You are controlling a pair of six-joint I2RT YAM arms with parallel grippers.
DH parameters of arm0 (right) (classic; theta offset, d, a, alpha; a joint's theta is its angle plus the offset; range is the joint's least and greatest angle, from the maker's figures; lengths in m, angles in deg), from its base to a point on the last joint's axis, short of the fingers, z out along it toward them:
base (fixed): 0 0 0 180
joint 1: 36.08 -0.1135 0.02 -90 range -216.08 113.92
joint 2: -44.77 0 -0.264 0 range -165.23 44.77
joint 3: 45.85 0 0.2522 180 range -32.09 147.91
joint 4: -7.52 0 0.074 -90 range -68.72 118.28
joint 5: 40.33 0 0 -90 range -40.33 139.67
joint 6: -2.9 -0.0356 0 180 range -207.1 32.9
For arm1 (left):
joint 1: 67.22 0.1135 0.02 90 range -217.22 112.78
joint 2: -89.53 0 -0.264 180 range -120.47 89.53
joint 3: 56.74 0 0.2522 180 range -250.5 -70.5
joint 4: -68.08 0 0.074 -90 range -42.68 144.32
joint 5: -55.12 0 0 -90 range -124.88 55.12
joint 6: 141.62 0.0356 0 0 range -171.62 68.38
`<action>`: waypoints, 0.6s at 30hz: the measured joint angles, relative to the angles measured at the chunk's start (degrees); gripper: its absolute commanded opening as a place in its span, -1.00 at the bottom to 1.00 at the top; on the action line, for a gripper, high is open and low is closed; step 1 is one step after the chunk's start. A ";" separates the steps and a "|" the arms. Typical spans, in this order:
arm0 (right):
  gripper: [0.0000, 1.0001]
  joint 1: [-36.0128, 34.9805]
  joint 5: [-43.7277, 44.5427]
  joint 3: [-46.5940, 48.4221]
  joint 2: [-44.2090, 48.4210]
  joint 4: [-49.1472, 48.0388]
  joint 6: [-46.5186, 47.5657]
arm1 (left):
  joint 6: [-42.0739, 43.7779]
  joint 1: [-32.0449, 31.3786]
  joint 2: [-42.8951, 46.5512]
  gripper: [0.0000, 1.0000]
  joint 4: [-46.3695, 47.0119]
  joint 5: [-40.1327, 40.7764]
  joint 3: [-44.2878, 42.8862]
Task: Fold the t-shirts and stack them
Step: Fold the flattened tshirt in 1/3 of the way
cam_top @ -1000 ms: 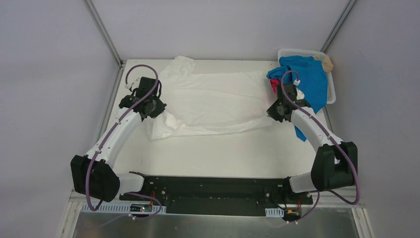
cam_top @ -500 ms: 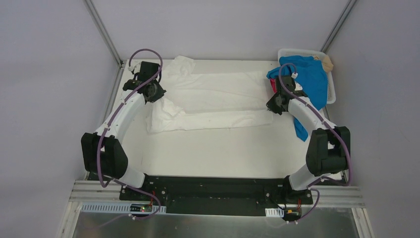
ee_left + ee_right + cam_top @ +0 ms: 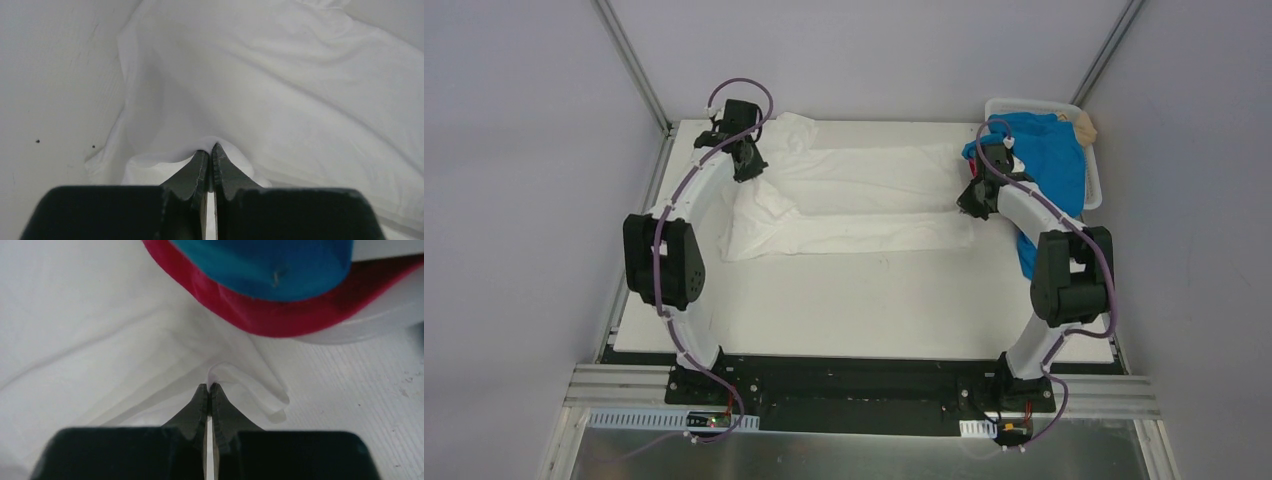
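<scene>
Tee (image 3: pixel 854 200) white, wrinkled, doubled lengthwise across far side of table (image 3: pixel 854 300) | my left claw (image 3: pixel 210 150) pressed together, pinching its left end | my right claw (image 3: pixel 209 389) likewise pinching its right end

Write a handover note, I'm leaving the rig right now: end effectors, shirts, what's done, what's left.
Left end effector: shut on the white tee, at its far-left end.
Right end effector: shut on its right end, beside the basket.
Blue tee, magenta tee, tan tee: heaped in and over the basket, unfolded.
Done: white tee looks doubled lengthwise.
Left: release, finish folding it, then fold and stack the other three.
</scene>
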 measured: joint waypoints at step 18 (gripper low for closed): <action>0.93 -2.23 -0.48 2.27 -3.98 -5.09 4.96 | 11.32 2.56 -19.02 0.98 -1.31 -5.92 -18.49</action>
